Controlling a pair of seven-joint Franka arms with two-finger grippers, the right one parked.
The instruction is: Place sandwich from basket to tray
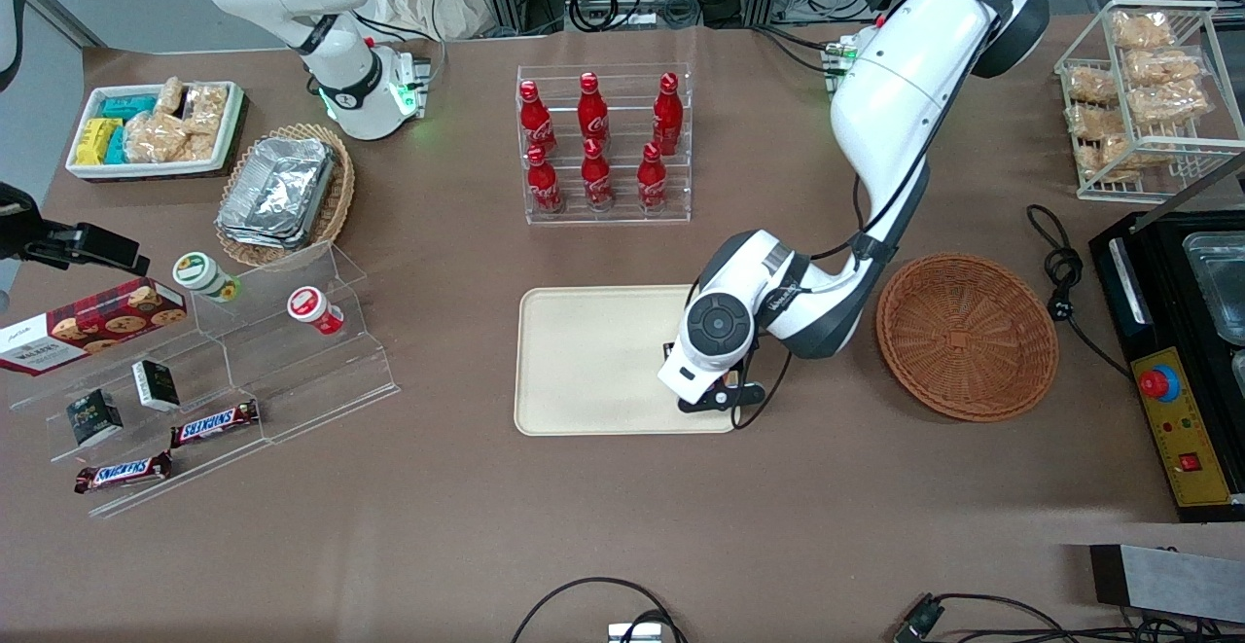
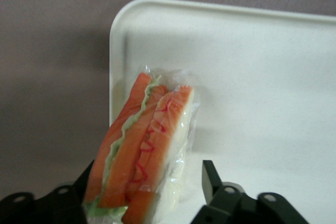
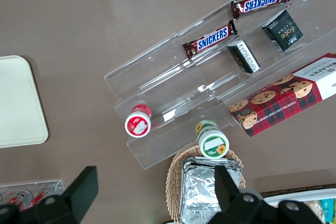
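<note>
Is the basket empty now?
Empty. The basket shows only bare weave; the sandwich sits between the claw's fingers over a corner of the tray.
</note>
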